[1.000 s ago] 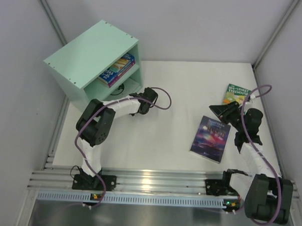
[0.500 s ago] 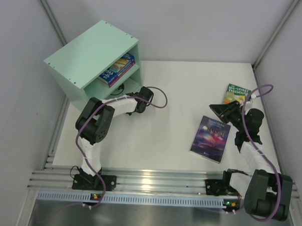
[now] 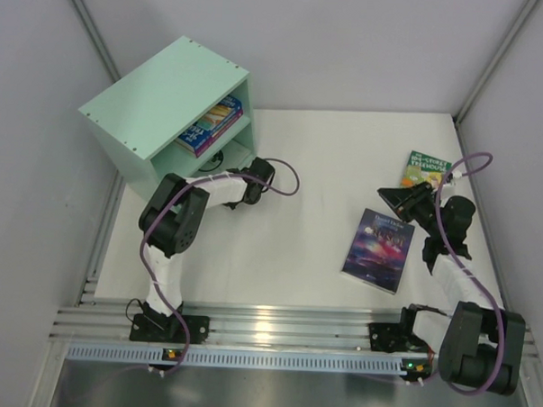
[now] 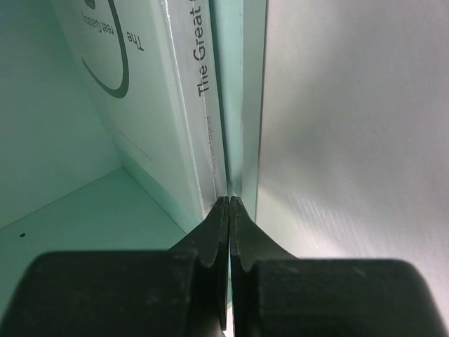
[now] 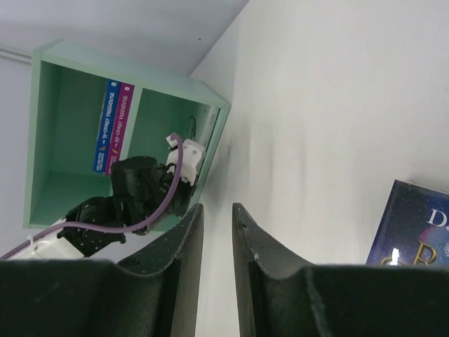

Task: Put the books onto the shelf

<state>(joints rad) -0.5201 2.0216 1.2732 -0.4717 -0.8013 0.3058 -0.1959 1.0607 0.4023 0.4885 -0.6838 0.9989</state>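
Note:
The mint-green shelf (image 3: pixel 159 99) stands at the far left. Two books (image 3: pixel 212 125), one blue-yellow and one magenta, lie in its upper compartment. My left arm's wrist (image 3: pixel 257 178) is at the mouth of the lower compartment. My left gripper (image 4: pixel 229 203) is shut and empty, its tips at a mint board's edge. A pale book (image 4: pixel 151 105) with "The Great" on its edge lies along that board. The dark galaxy book (image 3: pixel 379 249) and the green book (image 3: pixel 426 167) lie on the table at the right. Between them hovers my right gripper (image 3: pixel 384 194), open with nothing in it (image 5: pixel 217 207).
Grey walls close in the table on the left, the back and the right, and the shelf sits near the left wall. An aluminium rail (image 3: pixel 266 334) runs along the near edge by the arm bases. Purple cables loop off both wrists.
My left wrist has slid a little to the left, closer to the shelf's lower opening. The right arm and the books on the table have stayed where they were.

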